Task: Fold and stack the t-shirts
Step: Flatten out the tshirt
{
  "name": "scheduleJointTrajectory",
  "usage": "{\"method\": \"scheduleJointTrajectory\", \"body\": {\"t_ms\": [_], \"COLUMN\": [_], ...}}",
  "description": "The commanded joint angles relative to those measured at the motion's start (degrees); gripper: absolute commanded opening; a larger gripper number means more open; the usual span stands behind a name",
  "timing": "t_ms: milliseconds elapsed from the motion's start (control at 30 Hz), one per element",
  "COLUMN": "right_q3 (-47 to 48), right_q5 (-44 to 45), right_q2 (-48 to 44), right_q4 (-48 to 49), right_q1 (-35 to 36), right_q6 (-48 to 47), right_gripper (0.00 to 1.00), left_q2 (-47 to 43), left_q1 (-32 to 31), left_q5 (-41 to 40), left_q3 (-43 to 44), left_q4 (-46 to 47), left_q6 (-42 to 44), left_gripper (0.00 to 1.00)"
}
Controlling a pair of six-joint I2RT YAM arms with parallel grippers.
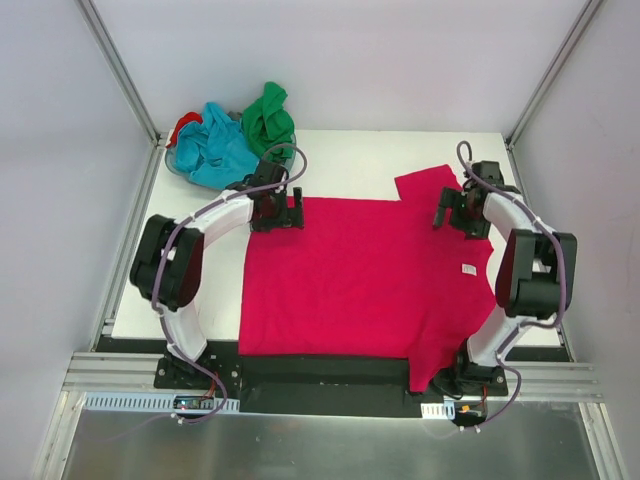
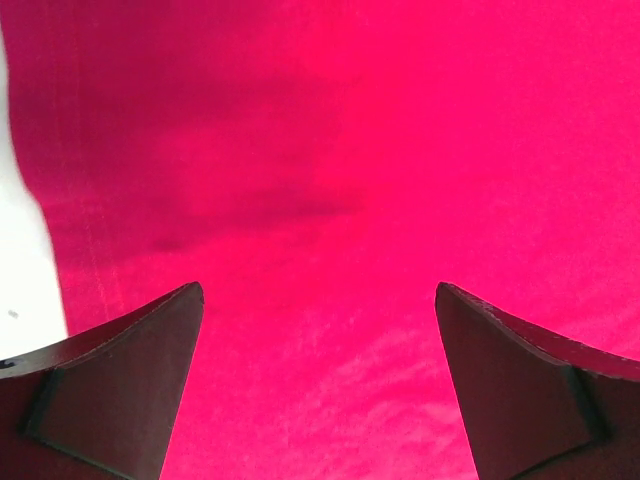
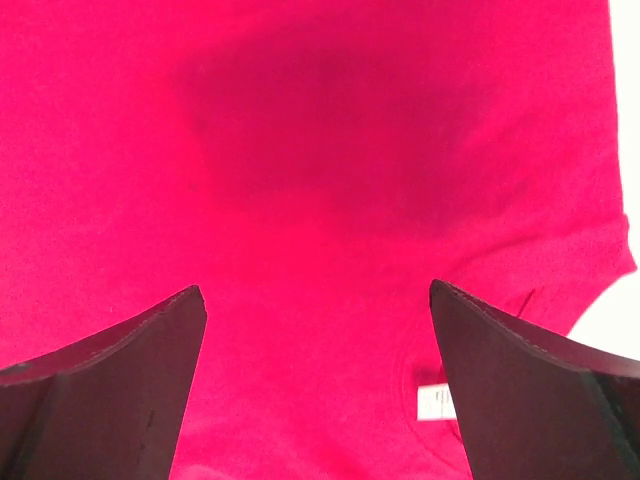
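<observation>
- Top view: the crimson-pink t-shirt point(image 1: 350, 285) lies spread flat across the middle of the white worktop point(image 1: 350, 165). Its neck is to the right, where a small white neck label point(image 1: 468, 268) shows, and one sleeve points to the far right corner.
- The cloth is mostly smooth. Its near edge reaches the worktop's front edge.
- The left hand point(image 1: 277, 212) is at the shirt's far-left corner, and the right hand point(image 1: 455, 212) is at the far sleeve.
- At the far-left corner, a turquoise t-shirt point(image 1: 215, 152), a green t-shirt point(image 1: 268, 118) and a sliver of red t-shirt point(image 1: 184, 125) are bunched in a heap on a grey basket point(image 1: 172, 160).
- Left wrist view: the left hand point(image 2: 318, 290) has its fingers spread wide over the pink cloth. A stitched hem runs beside a strip of bare worktop point(image 2: 25, 270).
- Right wrist view: the right hand point(image 3: 315, 290) is likewise spread apart above the shirt. The neck label point(image 3: 432, 402) lies just inside its right finger point(image 3: 530, 390).
</observation>
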Motion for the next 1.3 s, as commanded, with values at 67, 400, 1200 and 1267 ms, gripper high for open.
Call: {"method": "scheduleJointTrajectory", "body": {"t_ms": [67,400,1200,1267], "right_q3": [8.78,19.14,47.02,46.75], "right_q5": [-6.24,-3.79,-4.92,-5.80], "right_q2": [9.39,19.68,35.34,33.67], "right_q4": [-4.35,-10.94,-17.45,-17.36], "right_q1": [-4.33,-10.04,-16.37,-16.37], "right_q6": [0.31,-1.18,-5.75,-6.19], "right_gripper": [0.96,0.96,0.96,0.96], "left_q2": [6.50,15.02,44.38,43.42], "left_q1": [-0.75,-0.84,-1.01,-1.10], "left_q5": [-2.13,-0.64,3.14,3.84], "left_q3": [7.15,17.34,65.50,67.26], "left_q4": [-1.36,-3.12,-11.21,-11.12], "left_q6": [-1.97,-0.12,1.02,1.28], "left_gripper": [0.99,0.99,0.99,0.99]}}
